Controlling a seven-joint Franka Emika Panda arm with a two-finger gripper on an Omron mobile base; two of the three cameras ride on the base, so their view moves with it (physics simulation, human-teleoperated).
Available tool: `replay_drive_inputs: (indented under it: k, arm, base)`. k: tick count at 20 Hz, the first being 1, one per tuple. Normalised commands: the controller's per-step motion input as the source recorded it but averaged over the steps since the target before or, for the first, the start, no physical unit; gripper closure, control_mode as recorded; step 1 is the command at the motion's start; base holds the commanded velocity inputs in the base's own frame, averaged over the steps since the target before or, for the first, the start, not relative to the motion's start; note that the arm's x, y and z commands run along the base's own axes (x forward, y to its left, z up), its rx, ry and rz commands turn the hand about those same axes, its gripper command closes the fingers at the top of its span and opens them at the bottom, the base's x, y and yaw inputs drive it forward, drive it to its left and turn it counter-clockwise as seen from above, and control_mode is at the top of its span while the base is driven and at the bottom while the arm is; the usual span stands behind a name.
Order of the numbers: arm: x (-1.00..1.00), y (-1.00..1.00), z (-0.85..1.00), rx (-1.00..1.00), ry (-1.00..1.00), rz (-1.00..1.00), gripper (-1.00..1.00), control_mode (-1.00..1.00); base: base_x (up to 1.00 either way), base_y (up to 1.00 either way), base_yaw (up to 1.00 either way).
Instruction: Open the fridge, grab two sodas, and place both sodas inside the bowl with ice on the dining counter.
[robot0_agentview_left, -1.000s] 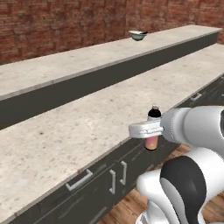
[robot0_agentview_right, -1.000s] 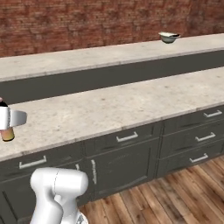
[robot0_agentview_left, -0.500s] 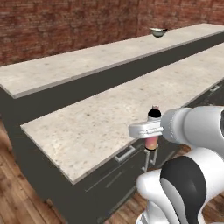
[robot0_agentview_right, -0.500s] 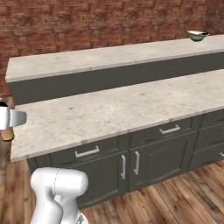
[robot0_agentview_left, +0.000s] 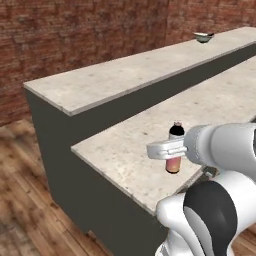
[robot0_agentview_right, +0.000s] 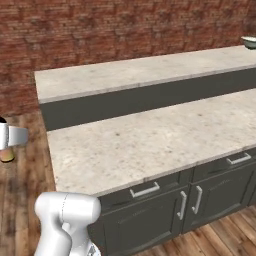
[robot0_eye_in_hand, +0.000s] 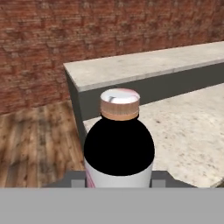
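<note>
One soda bottle (robot0_agentview_left: 173, 148) upright, clamped in claw (robot0_agentview_left: 167, 150).

Red brick wall (robot0_agentview_right: 125, 25), wood plank floor (robot0_agentview_left: 25, 200), dk grey cabinets (robot0_agentview_right: 200, 200) w/ bar handles

The bowl (robot0_agentview_left: 203, 37) sits far down the rear desk (robot0_agentview_left: 125, 75). A nearer, lower desk (robot0_agentview_left: 200, 125) runs before it. The bottle (robot0_agentview_left: 173, 150) stands upright in the pincer (robot0_agentview_left: 167, 150) above the near desk's end.
</note>
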Motion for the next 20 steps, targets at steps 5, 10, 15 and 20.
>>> replay_drive_inputs:
  k: [5, 10, 15, 20]
  arm:
    - [0.0, 0.0, 0.0, 0.0, 0.0, 0.0, 1.0, 1.0]
    - [0.0, 0.0, 0.0, 0.0, 0.0, 0.0, 1.0, 1.0]
    - [0.0, 0.0, 0.0, 0.0, 0.0, 0.0, 1.0, 1.0]
    - [0.0, 0.0, 0.0, 0.0, 0.0, 0.0, 1.0, 1.0]
  base:
    - [0.97, 1.0, -0.17]
    - [0.64, 1.0, -0.23]
    - [0.1, 1.0, -0.13]
    - [0.05, 1.0, -0.07]
